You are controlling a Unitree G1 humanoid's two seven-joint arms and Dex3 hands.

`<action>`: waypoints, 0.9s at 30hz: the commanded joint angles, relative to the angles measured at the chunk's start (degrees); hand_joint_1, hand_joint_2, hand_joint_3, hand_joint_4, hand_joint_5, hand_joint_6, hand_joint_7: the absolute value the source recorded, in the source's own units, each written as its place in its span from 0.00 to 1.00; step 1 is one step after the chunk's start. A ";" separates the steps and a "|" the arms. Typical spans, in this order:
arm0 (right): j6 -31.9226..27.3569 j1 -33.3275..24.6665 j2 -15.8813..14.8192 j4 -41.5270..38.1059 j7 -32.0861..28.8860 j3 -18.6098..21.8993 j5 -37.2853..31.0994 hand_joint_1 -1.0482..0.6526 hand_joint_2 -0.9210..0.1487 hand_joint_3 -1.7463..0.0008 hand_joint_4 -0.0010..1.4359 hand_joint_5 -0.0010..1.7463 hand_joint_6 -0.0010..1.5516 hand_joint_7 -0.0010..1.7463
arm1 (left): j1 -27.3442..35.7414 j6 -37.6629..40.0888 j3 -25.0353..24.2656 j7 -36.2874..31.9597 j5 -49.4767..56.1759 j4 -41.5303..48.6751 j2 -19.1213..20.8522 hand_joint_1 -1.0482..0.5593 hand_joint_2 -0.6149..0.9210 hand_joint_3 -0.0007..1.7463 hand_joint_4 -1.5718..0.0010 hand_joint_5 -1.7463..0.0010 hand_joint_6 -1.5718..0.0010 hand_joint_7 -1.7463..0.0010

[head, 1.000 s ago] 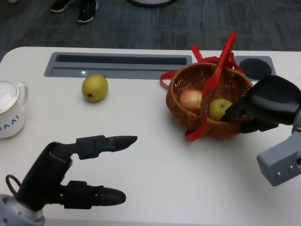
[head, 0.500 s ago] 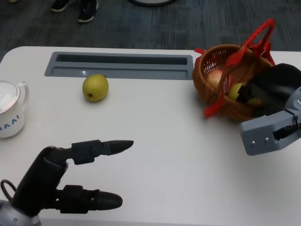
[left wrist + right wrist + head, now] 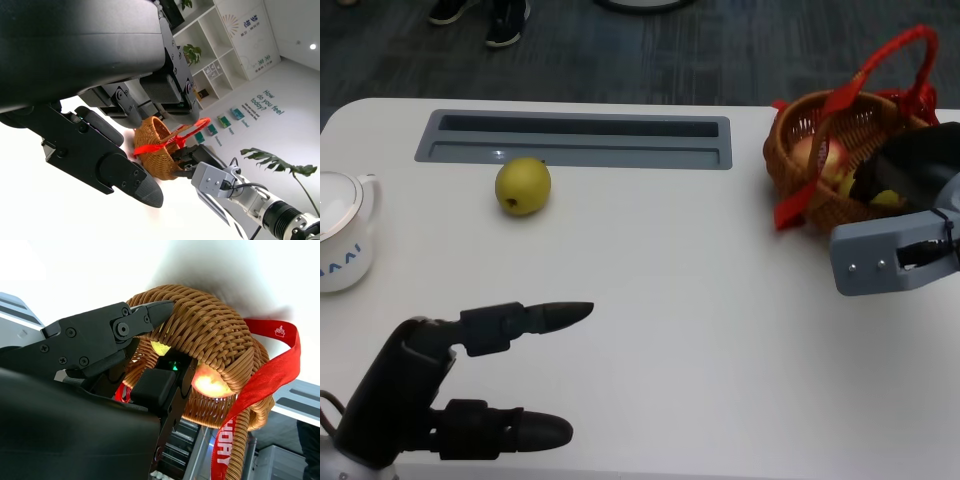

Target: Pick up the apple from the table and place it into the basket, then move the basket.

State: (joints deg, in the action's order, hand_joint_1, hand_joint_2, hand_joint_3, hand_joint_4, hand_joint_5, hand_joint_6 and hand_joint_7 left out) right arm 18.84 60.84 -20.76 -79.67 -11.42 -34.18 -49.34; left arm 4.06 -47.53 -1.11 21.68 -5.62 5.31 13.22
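Note:
The wicker basket [image 3: 817, 203] with a red handle [image 3: 888, 52] stands tilted at the table's far right. A reddish apple [image 3: 816, 156] and a yellow-green fruit [image 3: 886, 198] lie inside it. My right hand [image 3: 922, 166] grips the basket's near rim. In the right wrist view its fingers [image 3: 111, 334] clamp the woven wall of the basket [image 3: 212, 330], one outside and one inside, and the apple [image 3: 210, 383] shows beyond them. My left hand [image 3: 448, 388] hovers over the near left of the table, fingers spread, holding nothing. The left wrist view shows the basket [image 3: 157, 156] far off.
A yellow-green pear [image 3: 523, 185] lies on the table left of centre. A white mug [image 3: 340, 238] stands at the left edge. A grey recessed slot [image 3: 575, 140] runs along the back. A red ribbon [image 3: 790, 208] hangs off the basket.
My right hand has carried the basket to the right and a little farther back, with the fruit inside. The left hand has stayed almost where it was.

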 commanded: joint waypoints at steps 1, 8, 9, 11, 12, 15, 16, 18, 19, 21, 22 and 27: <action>-1.12 1.56 -0.16 -0.31 0.42 1.16 1.23 0.42 0.00 0.98 0.75 0.00 0.63 0.00 | 0.65 -0.46 -0.67 -0.35 -0.45 0.30 0.80 0.36 0.86 0.00 0.44 1.00 0.48 1.00; -2.81 1.43 0.56 -0.37 1.04 2.72 2.45 0.43 0.01 0.99 0.77 0.01 0.65 0.01 | 0.97 -0.62 -0.87 -0.40 -0.69 0.20 0.89 0.35 0.87 0.00 0.44 1.00 0.47 1.00; -3.11 1.46 0.62 -0.37 1.06 2.85 2.48 0.44 0.01 0.99 0.77 0.01 0.65 0.00 | 1.01 -0.60 -0.91 -0.45 -0.67 0.17 0.87 0.35 0.87 0.00 0.43 0.99 0.47 1.00; -3.47 1.51 0.68 -0.37 1.03 3.00 2.53 0.45 0.01 1.00 0.77 0.01 0.65 0.00 | 1.03 -0.55 -0.96 -0.56 -0.62 0.08 0.80 0.35 0.87 0.00 0.43 0.99 0.47 0.99; -3.55 1.54 0.68 -0.36 1.05 3.07 2.58 0.45 0.02 1.00 0.77 0.01 0.64 0.00 | 1.05 -0.52 -0.99 -0.63 -0.53 -0.02 0.77 0.35 0.87 0.00 0.43 0.99 0.46 0.99; -3.43 1.61 0.59 -0.37 1.35 3.50 3.00 0.44 0.04 1.00 0.78 0.01 0.61 0.00 | 0.94 -0.35 -0.96 -0.68 -0.44 -0.25 0.73 0.35 0.87 0.00 0.43 0.99 0.46 1.00; -3.42 1.67 0.53 -0.37 1.56 3.59 3.11 0.43 0.05 1.00 0.77 0.01 0.59 0.00 | 0.84 -0.28 -0.96 -0.70 -0.42 -0.28 0.72 0.36 0.87 0.00 0.43 1.00 0.46 1.00; -3.35 1.76 0.29 -0.35 1.74 3.64 3.23 0.38 0.08 1.00 0.71 0.00 0.54 0.00 | 0.60 -0.23 -1.03 -0.82 -0.29 -0.26 0.66 0.35 0.86 0.00 0.43 1.00 0.46 1.00; -3.18 1.75 0.11 -0.30 1.77 3.74 3.35 0.35 0.10 1.00 0.67 0.00 0.52 0.00 | 0.47 -0.26 -1.09 -0.91 -0.17 -0.22 0.65 0.35 0.86 0.00 0.43 1.00 0.46 1.00; -2.45 1.65 -0.29 -0.17 2.06 4.24 3.88 0.28 0.12 1.00 0.54 0.00 0.43 0.00 | 0.30 -0.35 -1.26 -1.06 0.14 -0.20 0.68 0.35 0.86 0.00 0.44 1.00 0.47 1.00; -1.87 1.59 -0.47 -0.09 2.35 4.61 4.25 0.24 0.12 1.00 0.47 0.00 0.39 0.00 | 0.23 -0.37 -1.35 -1.12 0.32 -0.22 0.74 0.34 0.86 0.00 0.44 1.00 0.47 1.00; 2.44 0.92 -1.02 0.45 4.35 6.90 6.87 0.09 0.09 0.99 0.25 0.00 0.24 0.00 | -0.32 -0.53 -1.66 -0.95 0.69 0.16 0.91 0.33 0.86 0.00 0.46 1.00 0.49 1.00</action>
State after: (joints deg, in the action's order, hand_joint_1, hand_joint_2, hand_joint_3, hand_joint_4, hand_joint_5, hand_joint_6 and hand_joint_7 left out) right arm 20.08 61.09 -20.79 -79.73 -7.86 -28.27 -43.82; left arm 3.98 -47.67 -2.22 21.55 -5.17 5.30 13.33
